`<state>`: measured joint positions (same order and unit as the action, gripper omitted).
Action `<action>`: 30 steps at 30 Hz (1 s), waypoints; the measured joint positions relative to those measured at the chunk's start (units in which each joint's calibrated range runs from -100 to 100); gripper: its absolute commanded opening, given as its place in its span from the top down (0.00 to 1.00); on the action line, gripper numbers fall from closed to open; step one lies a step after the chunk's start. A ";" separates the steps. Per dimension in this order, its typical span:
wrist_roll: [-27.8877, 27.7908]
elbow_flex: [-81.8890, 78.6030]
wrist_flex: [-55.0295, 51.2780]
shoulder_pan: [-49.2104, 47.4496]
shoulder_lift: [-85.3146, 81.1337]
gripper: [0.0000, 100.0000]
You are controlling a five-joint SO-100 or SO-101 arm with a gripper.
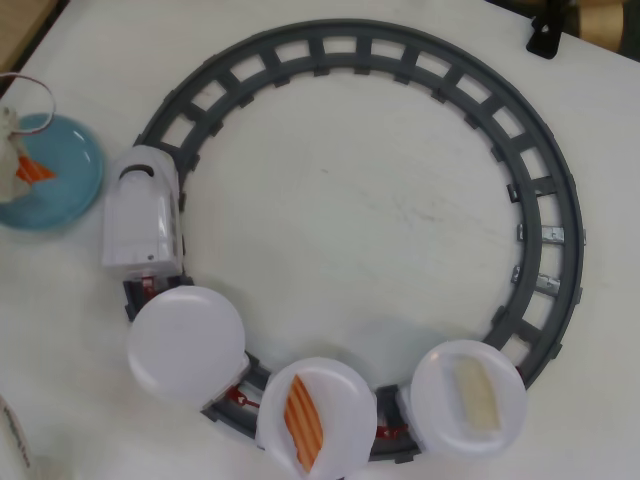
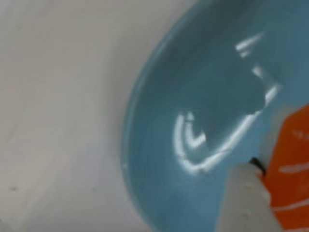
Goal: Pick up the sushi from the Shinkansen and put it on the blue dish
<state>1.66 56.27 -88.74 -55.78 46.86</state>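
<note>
in the overhead view the sushi sits over the blue dish, just left of the shinkansen, with the pale fingers pressed to its left side. in the wrist view, a white finger lies against the sushi above the dish's glossy floor. it looks clenched on the piece for lowering, though the opposite finger is hidden.

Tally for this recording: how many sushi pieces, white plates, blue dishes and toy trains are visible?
Sushi pieces: 3 (deep orange over the blue dish, paler orange striped, cream-white)
White plates: 3 ()
Blue dishes: 1
Toy trains: 1
Total: 8
</note>
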 measured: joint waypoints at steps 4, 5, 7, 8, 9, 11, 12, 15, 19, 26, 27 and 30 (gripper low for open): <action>-0.21 5.86 0.00 0.00 3.37 0.90; -0.21 6.86 0.00 0.00 4.05 0.90; -0.21 8.42 0.00 0.00 5.65 0.90; -0.21 8.69 0.00 0.00 6.24 0.90; -0.21 8.69 0.00 0.00 7.00 0.90; -0.21 8.69 0.00 0.00 8.18 0.90; -0.21 8.69 0.00 0.00 8.69 0.90; -0.67 8.69 0.00 0.00 9.53 0.89; -0.93 8.69 0.00 0.00 9.53 0.82; -1.03 10.52 -2.35 0.00 9.62 0.75; -1.03 11.53 -3.36 0.00 9.62 0.75; -1.03 16.29 -6.30 -0.08 9.62 0.75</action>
<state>0.62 72.55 -95.04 -55.86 56.47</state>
